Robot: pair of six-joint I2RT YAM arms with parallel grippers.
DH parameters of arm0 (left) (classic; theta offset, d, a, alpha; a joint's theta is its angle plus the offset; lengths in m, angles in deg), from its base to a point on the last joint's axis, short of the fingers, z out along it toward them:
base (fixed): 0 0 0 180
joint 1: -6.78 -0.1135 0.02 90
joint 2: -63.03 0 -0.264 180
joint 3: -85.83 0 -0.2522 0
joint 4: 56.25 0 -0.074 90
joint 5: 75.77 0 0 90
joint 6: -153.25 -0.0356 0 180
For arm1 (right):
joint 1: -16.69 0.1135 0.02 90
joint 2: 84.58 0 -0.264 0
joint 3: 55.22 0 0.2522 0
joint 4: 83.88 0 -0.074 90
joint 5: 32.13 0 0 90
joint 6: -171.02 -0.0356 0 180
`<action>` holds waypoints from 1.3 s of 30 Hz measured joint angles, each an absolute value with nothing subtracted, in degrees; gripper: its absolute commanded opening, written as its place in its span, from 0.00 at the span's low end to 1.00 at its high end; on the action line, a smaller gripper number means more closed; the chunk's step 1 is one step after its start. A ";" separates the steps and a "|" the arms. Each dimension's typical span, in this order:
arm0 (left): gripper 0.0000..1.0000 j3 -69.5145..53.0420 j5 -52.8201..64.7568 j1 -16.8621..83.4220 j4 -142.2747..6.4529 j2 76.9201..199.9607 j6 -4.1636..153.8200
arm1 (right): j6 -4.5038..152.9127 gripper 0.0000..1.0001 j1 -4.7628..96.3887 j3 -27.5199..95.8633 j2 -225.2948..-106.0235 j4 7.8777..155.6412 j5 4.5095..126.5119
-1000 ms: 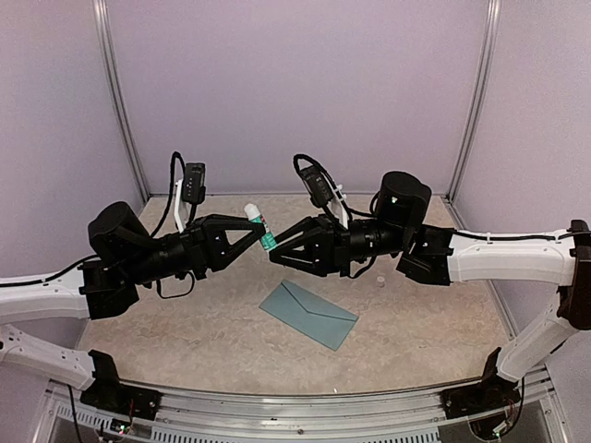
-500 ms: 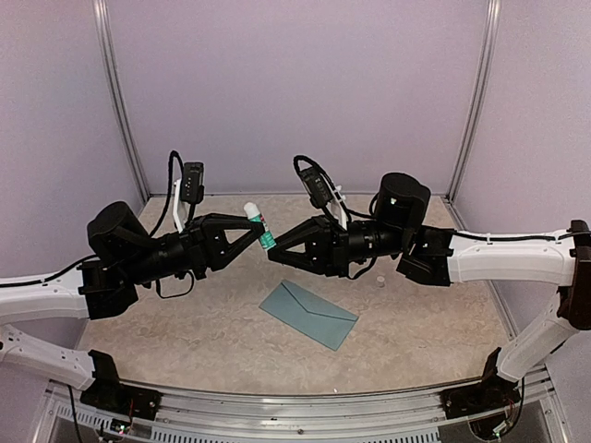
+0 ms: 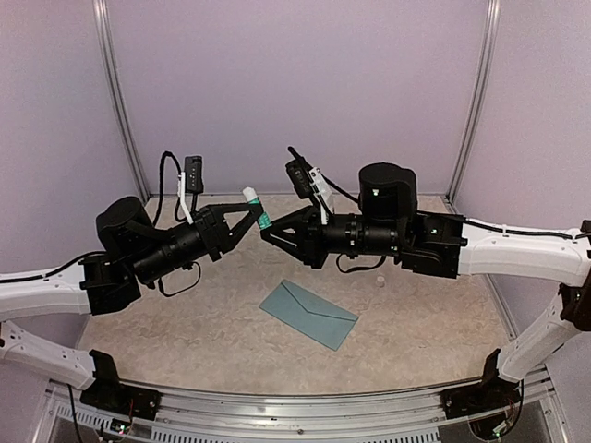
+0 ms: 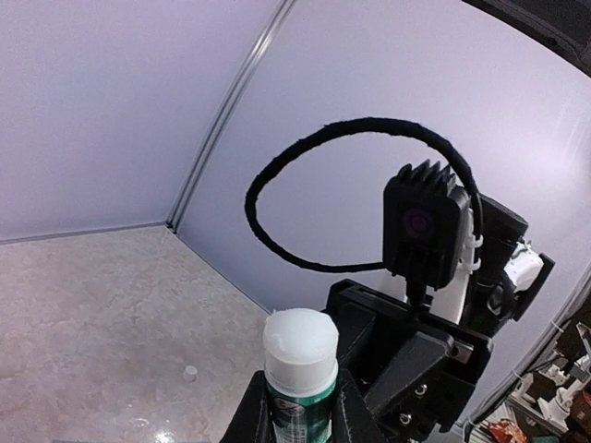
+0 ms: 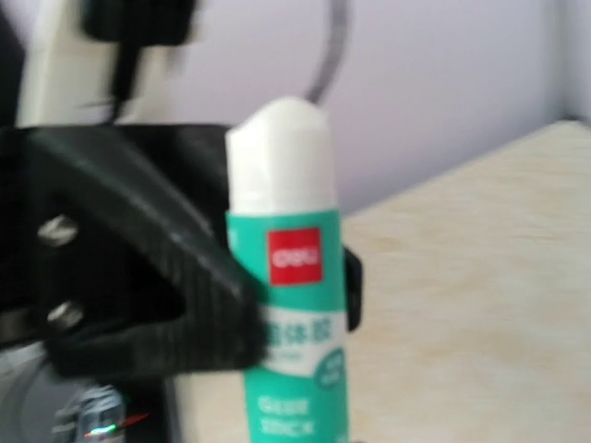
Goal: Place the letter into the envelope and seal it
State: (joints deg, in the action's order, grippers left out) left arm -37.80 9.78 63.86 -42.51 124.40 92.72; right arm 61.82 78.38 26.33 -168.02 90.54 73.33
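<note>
Meeting in mid-air above the table [image 3: 185, 323], the two arms reach toward each other from left and right, and their grippers come together on a single glue stick [image 3: 258, 212]. The left gripper [image 3: 251, 210] has its fingers drawn in tight around the teal body of the stick just under the white top. Its wrist view shows the stick standing upright between the two black fingers at the bottom edge. The right gripper [image 3: 267, 233] comes in from the right with its fingers narrowed to a point, pinching the lower teal end of the same stick. Its own fingers are out of sight in its wrist view. There the stick fills the centre of the picture, blurred, with a red logo on its teal label and one black finger [image 5: 157, 305] of the left gripper pressed against its left side. From above, the stick tilts slightly, its white top toward the far left and its teal end toward the near right.

The envelope [image 3: 307, 314] lies flat on the table, near of the two grippers and below them, well apart from both and touched by neither. It sits at an angle, one corner toward the left and the long side running to the near right, with the V-shaped edge of its pointed flap showing on the upper face. A small white object [image 3: 379, 281] sits on the table to the right of the envelope, under the right arm.
</note>
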 measured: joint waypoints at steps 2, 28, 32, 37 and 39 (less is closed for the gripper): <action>0.00 -37.03 13.52 63.79 -42.73 124.88 92.77 | 63.70 0.07 80.02 30.46 -169.77 86.28 65.92; 0.00 -40.92 10.87 61.59 -41.46 122.06 98.93 | 61.93 0.77 74.55 22.17 -164.91 93.97 70.91; 0.00 -41.34 4.25 61.46 -38.79 121.64 98.56 | 56.09 0.72 71.89 18.09 -164.89 102.80 86.43; 0.00 -41.31 -2.55 61.48 -36.65 121.67 97.64 | 51.83 0.64 71.93 17.96 -166.71 108.94 98.67; 0.00 -41.31 -4.18 61.56 -36.17 121.80 97.31 | 50.93 0.60 71.93 17.98 -167.38 110.15 101.20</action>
State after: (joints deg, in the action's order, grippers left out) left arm -41.31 -4.18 61.56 -36.17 121.80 97.31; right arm 50.93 71.93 17.98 -167.38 110.15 101.20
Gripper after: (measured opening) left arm 0.152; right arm 0.650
